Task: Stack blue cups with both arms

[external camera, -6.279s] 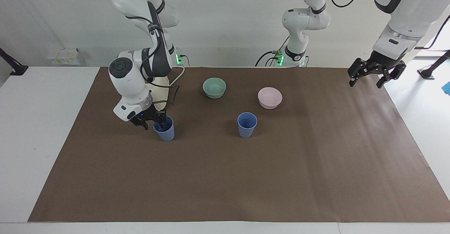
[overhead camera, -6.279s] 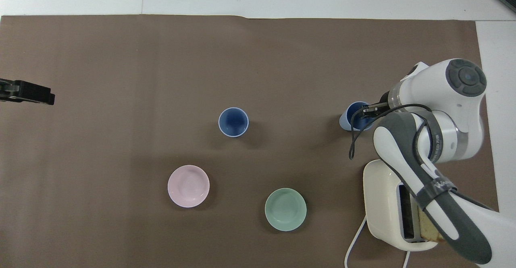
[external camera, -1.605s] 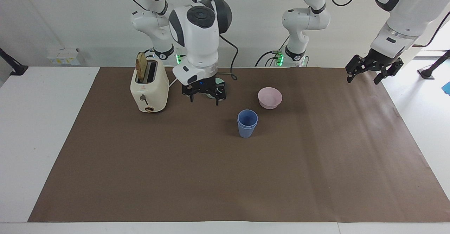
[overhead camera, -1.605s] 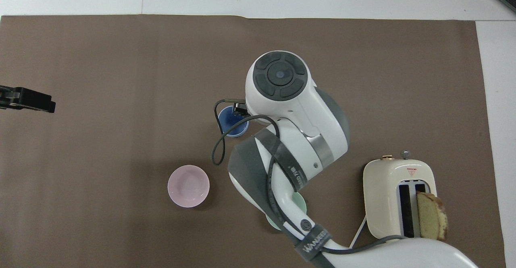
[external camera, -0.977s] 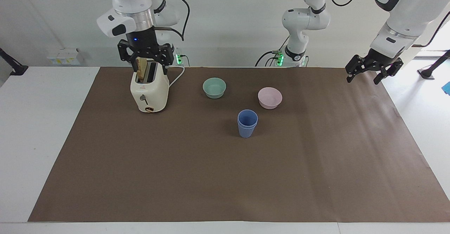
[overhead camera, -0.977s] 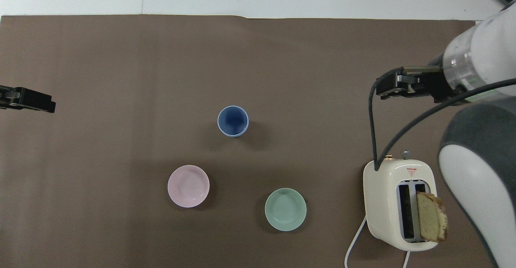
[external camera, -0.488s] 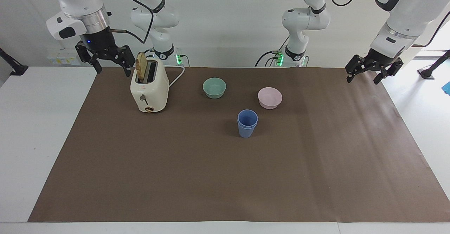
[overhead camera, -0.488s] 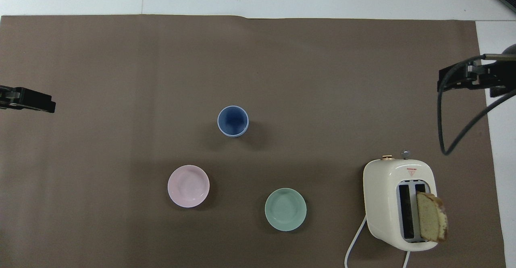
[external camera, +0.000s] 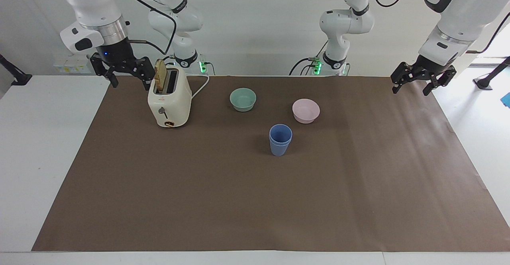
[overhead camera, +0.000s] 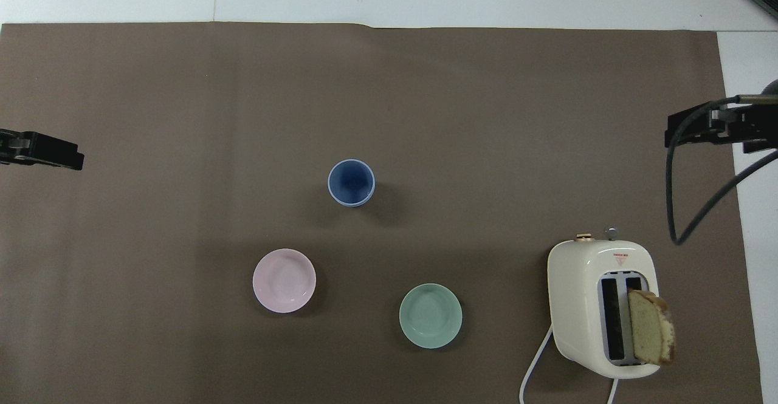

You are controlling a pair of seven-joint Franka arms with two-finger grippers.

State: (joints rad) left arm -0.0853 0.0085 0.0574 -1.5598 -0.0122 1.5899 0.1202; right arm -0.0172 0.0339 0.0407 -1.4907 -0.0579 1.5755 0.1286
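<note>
1. Blue cups point(external camera: 280, 139): you have them nested, one inside the other, upright mid-mat, farther from the robots than the two bowls. The double rim showing says the stack is seated, so the job reads as finished.
2. Brown mat point(external camera: 255, 201): covers the working area; everything stands on it.
3. Toaster point(external camera: 169, 101): toward the right arm's end, a bread slice point(external camera: 160, 76) standing out of one slot. Well apart from the cups, not in your way.
4. Right gripper point(external camera: 121, 70): raised beside the toaster over the mat's edge, fingers apart, carrying nothing. Looks parked clear so the stack stands untouched.
5. Left gripper point(external camera: 421, 80): up over the mat's edge at the left arm's end, fingers spread, empty; this arm waits.
6. Pink bowl point(external camera: 305, 110) and mint-green bowl point(external camera: 243, 99): nearer the robots than the cups, apart from each other, both empty.
</note>
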